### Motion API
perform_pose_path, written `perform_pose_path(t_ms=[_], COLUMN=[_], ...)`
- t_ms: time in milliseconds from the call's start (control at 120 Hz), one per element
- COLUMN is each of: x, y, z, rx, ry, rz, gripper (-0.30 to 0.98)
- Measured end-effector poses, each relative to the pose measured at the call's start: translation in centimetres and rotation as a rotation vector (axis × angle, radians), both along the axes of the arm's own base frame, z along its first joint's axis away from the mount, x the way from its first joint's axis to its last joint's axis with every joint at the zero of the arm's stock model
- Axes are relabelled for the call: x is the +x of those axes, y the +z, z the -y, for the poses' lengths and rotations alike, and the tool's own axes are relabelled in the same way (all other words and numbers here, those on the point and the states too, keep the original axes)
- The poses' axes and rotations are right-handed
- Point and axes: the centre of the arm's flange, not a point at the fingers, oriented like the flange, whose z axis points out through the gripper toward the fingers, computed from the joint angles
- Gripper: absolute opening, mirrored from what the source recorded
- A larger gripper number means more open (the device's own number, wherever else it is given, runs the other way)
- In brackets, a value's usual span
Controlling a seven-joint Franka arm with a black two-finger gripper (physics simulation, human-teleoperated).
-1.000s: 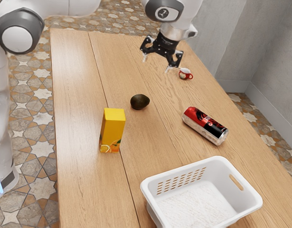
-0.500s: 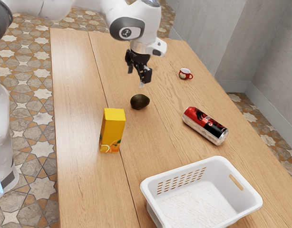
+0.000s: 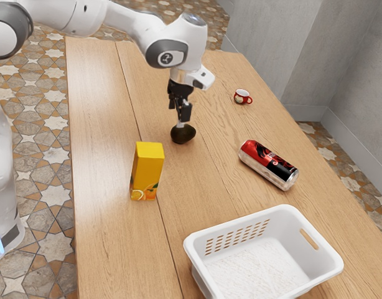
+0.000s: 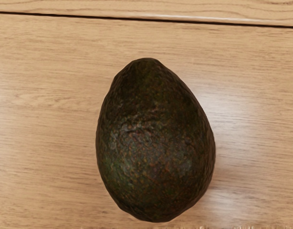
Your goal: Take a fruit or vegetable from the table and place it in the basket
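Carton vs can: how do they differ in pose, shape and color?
Pose: the carton stands upright; the can lies on its side.
Shape: the carton is a flat-sided box, the can a cylinder.
Color: the carton is mostly yellow with orange-fruit art, the can red and black with silver.
Shared: both sit on the table, outside the basket.

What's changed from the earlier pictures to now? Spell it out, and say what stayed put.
My gripper has moved toward the exterior view's left and come down to the avocado, with my hand turning on the way. Whether it has taken hold, I can't tell. The avocado, orange juice carton, cola can, red-and-white mug and white basket stayed in place.
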Motion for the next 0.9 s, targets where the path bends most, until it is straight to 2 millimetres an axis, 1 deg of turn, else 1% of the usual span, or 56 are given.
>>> perform_pose_path(t_ms=[100,242,500,717,900], x=[-0.1,0.5,1.4,1.2,1.4], y=[-0.4,-1.1,-2.4,-2.2,-3.0], z=[-0.5,-0.3,-0.6,-1.1,-1.0], rx=[-0.007,-0.005,-0.002,-0.008,-0.026], ry=[-0.027,-0.077,-0.133,-0.151,-0.164], rz=[0.005,0.013,0.019,0.037,0.03], gripper=[0.69,0.69,0.69,0.69,0.69])
